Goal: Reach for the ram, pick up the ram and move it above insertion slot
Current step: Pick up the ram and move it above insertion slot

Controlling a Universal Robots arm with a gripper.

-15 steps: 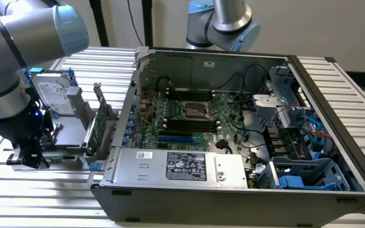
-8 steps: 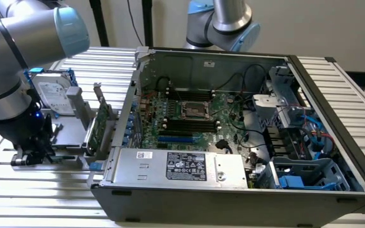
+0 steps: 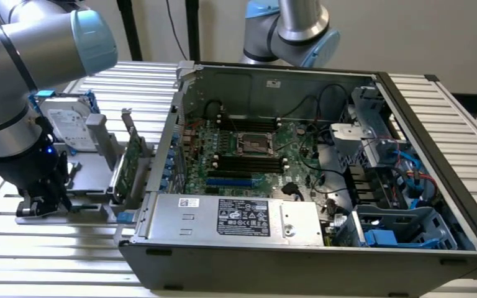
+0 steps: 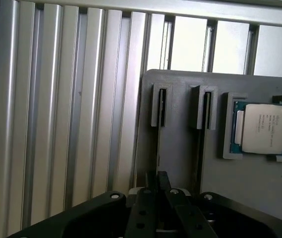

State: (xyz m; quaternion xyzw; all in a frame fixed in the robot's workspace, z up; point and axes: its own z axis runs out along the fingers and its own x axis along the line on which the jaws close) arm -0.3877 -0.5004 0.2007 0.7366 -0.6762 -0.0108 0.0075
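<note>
The ram [image 4: 161, 109] stands edge-on in the fixture's [image 4: 180, 148] slot farther from the CPU [image 4: 262, 128]. For a sound pickup, the gripper [image 4: 156, 179] should be centred over that thin edge and squared to it, so that the stick can be drawn straight up out of the fixture without racking. Whether the gripper has closed on the ram cannot be told. The arm [image 3: 10, 124] is posed nearly vertical over the fixture, with the wrist pointed straight down and the gripper at fixture level.

Bright, even light, blown-out glare on the slatted surface [image 4: 195, 44] in the wrist view — soft grey shadows in its grooves, dimmer inside the computer case [image 3: 247, 87]
</note>
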